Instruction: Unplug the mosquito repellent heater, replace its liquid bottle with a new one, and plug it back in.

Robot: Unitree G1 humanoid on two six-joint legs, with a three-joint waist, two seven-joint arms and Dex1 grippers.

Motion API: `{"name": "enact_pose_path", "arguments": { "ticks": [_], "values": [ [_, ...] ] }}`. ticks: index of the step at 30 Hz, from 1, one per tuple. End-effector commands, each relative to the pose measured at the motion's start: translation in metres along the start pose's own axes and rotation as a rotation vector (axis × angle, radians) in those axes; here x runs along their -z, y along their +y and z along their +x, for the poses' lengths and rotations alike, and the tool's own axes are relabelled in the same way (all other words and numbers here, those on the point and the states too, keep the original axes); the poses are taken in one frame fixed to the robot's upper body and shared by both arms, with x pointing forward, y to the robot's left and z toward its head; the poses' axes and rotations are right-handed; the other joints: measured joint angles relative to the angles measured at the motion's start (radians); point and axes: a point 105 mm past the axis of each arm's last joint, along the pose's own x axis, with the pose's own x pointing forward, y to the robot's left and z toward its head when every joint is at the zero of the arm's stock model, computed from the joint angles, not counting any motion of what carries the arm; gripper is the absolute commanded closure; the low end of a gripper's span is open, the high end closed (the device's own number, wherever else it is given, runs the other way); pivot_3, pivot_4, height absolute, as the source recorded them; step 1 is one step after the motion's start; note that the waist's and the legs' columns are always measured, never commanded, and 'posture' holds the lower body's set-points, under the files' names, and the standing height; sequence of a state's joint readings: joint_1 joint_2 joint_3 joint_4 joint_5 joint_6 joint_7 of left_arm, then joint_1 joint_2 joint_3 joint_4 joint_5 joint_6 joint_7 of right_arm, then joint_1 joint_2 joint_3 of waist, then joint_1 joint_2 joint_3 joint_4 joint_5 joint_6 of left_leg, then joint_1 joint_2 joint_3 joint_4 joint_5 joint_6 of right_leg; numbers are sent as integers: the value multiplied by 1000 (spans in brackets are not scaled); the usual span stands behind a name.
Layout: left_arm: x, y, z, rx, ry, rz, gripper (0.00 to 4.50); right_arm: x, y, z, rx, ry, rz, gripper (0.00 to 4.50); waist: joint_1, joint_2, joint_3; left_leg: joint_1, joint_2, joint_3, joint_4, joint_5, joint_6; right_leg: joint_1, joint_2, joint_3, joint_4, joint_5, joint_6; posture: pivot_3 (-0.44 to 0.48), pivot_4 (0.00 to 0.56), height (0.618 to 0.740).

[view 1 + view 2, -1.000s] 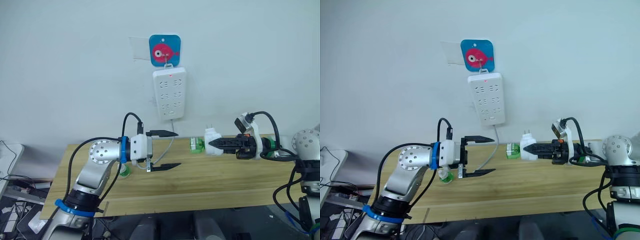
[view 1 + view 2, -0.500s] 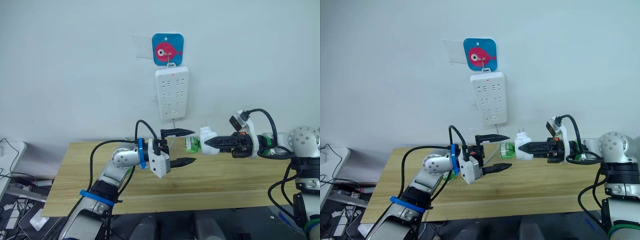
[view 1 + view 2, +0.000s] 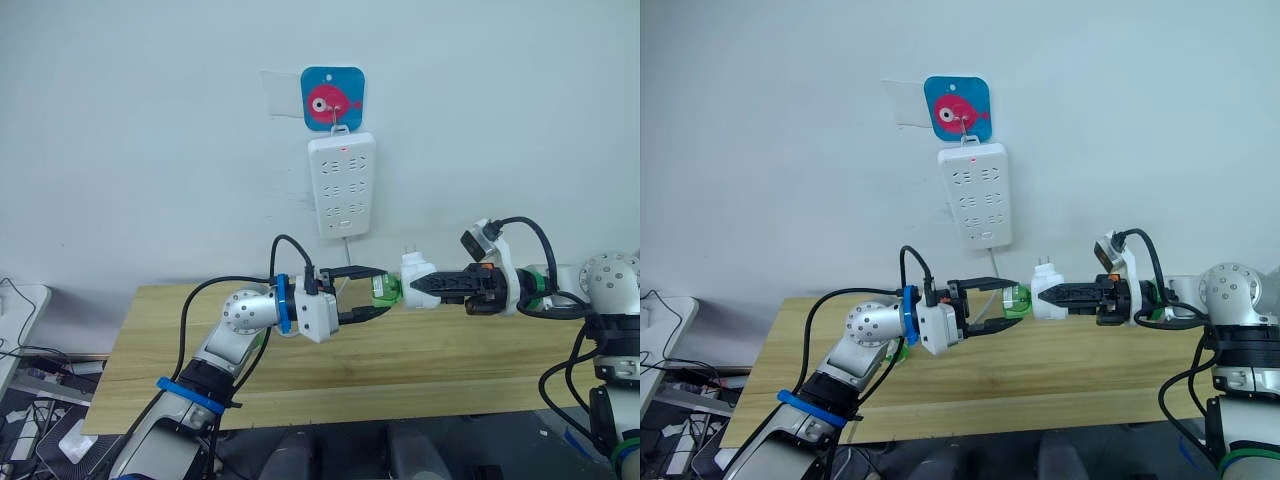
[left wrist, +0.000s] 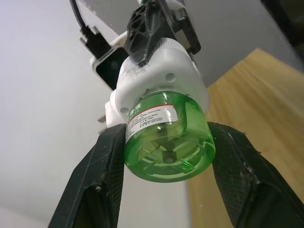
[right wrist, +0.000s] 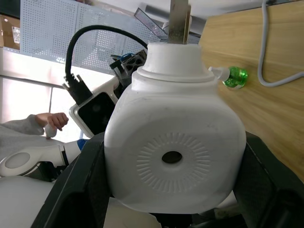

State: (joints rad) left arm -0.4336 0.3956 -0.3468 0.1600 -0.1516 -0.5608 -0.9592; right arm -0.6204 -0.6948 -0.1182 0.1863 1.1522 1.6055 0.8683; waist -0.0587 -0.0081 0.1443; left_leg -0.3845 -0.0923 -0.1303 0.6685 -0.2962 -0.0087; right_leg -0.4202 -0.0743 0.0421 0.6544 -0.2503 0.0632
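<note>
The right gripper (image 3: 418, 290) is clamped on the small white plastic heater (image 3: 414, 279), held above the wooden table (image 3: 150, 330), its translucent green bottle (image 4: 166, 142) sitting between the closed fingers (image 4: 102, 185) of the left gripper (image 3: 372, 294). An off-centre squeeze could tilt the bottle or tug the heater loose. The white power strip (image 3: 342, 185) hangs on the wall at twelve o'clock, its cord (image 3: 345, 285) trailing close behind the fingers, and the capped green spare bottle (image 5: 234, 77) lies on the table at about eight o'clock.

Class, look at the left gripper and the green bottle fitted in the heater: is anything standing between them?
Nothing visible does. The left gripper has its fingers closed on either side of the green bottle, which is seated in the white heater that the right gripper holds.
</note>
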Motion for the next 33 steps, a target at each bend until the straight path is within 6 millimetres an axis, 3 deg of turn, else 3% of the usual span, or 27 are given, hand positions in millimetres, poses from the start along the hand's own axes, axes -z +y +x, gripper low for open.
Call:
{"name": "enact_pose_path", "arguments": {
  "ticks": [1, 6, 7, 10, 13, 14, 17, 19, 23, 25, 28, 31, 33],
  "values": [
    [-26, 20, 1, -26, -88, -485, 2237, 0, 14, 0, -22, 33, -71, 1506, -4, 0, 0, -2, 0, 0, 2, -1, 1, -1, 0, 0, 2, 0, 0, -124, 131, 740],
    [-39, 17, -12, 116, -84, -1184, 2237, 4, 17, 1, -19, 73, -108, 1506, -14, 0, 0, -2, 1, -3, 9, -1, 2, 0, 3, -2, 10, -1, 1, -117, 131, 740],
    [-33, 14, -15, 132, -37, -1273, 2237, 4, 17, 2, -21, 78, -113, 1506, -15, 0, 0, 0, 1, -3, 10, -1, 2, 1, 4, -2, 10, -1, 1, -118, 132, 740],
    [-24, 13, -17, 137, -20, -1462, 2237, 2, 15, 4, -20, 75, -114, 1506, -22, 0, 0, 5, 0, -3, 11, 0, 3, 7, 8, -2, 11, 0, 2, -118, 132, 740],
    [-17, 21, -16, 79, -43, -1527, 2237, 2, 14, 5, -25, 71, -109, 1506, -25, 0, 0, 9, 0, -2, 11, 0, 2, 11, 8, -2, 10, 0, 2, -121, 133, 740],
    [-18, 24, -17, 74, -57, -1534, 1519, 2, 15, 4, -27, 68, -107, 1506, -24, 0, 0, 9, 1, -3, 11, 0, 2, 10, 8, -1, 10, 0, 1, -125, 137, 740],
    [-22, 30, -18, 67, -95, -1542, 660, 0, 15, 3, -31, 53, -98, 1506, -25, 0, 0, 8, 1, -3, 11, 0, 1, 8, 5, -1, 10, 0, 1, -125, 137, 740],
    [-21, 33, -20, 48, -87, -1525, 118, 0, 15, 1, -31, 48, -93, 1506, -25, 0, 0, 6, 1, -3, 10, 1, 0, 6, 4, -1, 10, 0, 1, -128, 142, 740],
    [-18, 50, -37, -25, -39, -1328, 51, -2, 13, -3, -20, 24, -78, 1506, -25, 0, 0, 4, 1, -1, 10, 2, -2, 4, 3, 0, 9, 0, 1, -133, 145, 740],
    [-22, 54, -43, -21, 35, -1095, 51, -5, 11, -7, -10, 0, -63, 1506, -25, 0, 0, 2, 1, 0, 10, 2, -3, 2, 3, 1, 9, 1, 0, -128, 149, 740],
    [-31, 33, -43, 100, 126, -660, 51, -10, 7, -10, -4, -36, -43, 1506, -22, 0, 1, 1, 1, 1, 8, 3, -3, 1, 3, 2, 8, 1, -1, -117, 153, 740],
    [-34, 8, -46, 193, 123, -443, 51, -13, 6, -10, -1, -51, -38, 1506, -21, 1, 1, 1, 1, 3, 7, 2, -3, 1, 1, 4, 5, 1, -1, -123, 157, 740],
    [-32, 1, -46, 194, 118, -302, 51, -14, 5, -10, 0, -55, -38, 1506, -19, 1, 2, 0, 1, 4, 7, 2, -3, 0, 1, 4, 4, 1, -1, -122, 158, 740]
  ]
}}
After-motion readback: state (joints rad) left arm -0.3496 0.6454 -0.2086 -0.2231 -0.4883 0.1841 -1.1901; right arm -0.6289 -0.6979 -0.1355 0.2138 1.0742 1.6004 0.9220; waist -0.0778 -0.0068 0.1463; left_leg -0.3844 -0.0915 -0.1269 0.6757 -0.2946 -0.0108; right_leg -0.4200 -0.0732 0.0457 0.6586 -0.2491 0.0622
